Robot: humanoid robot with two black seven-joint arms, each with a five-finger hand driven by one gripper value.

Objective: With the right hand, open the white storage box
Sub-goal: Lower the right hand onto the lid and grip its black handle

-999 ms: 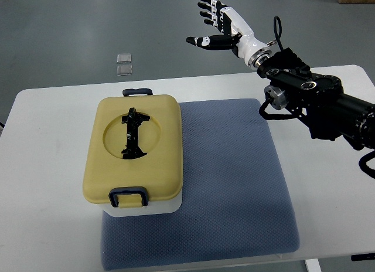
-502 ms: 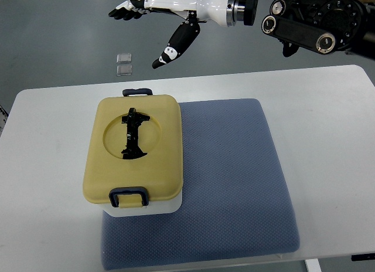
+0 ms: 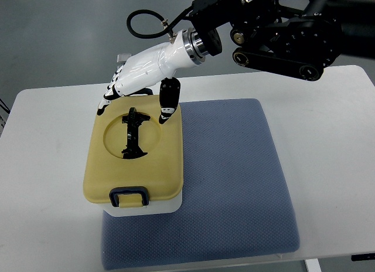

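Note:
The white storage box [image 3: 143, 206] stands on the left part of a blue mat, closed under a yellow lid [image 3: 136, 160]. The lid has a black folding handle [image 3: 133, 133] in a round recess and a dark blue latch [image 3: 129, 196] at its near edge. My right hand [image 3: 133, 93] reaches in from the upper right and hovers over the lid's far edge. Its fingers [image 3: 106, 101] point down at the far left corner and the thumb [image 3: 165, 105] points down at the far right part. It is open and holds nothing. The far latch is partly hidden behind the hand.
The blue mat [image 3: 234, 184] lies on the white table [image 3: 41, 184], its right part bare. The black right arm [image 3: 281, 31] spans the top right of the view above the table's far edge. Grey floor lies beyond the table.
The right hand has swung left and down from high beyond the table to just over the far edge of the box lid. The box has not moved.

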